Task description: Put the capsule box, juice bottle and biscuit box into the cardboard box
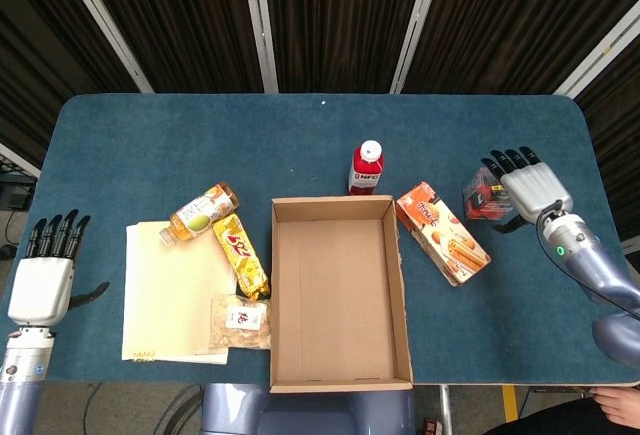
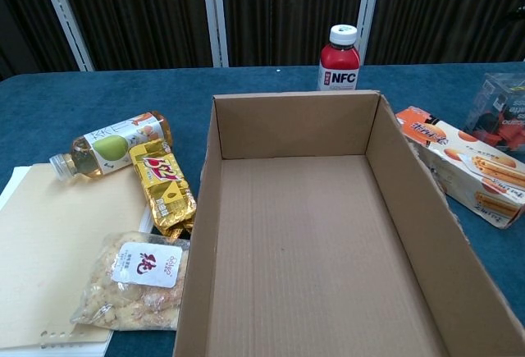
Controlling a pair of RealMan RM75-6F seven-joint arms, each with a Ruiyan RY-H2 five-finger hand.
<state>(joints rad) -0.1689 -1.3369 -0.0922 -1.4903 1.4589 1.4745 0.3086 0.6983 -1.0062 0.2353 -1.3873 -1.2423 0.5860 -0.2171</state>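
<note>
Right hand (image 1: 527, 179), fingers spread and empty, beside capsule box (image 1: 486, 196) — poised to grasp; cardboard box (image 1: 338, 355) stands empty.

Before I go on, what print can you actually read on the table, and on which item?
"NFC": white label of the red juice bottle.
One red Chinese character, not clear enough to name: white sticker on the clear snack bag.
Red lettering on the gold snack packet: stylised, unreadable.
Biscuit box, tea bottle, capsule box: print too small or blurred.
</note>
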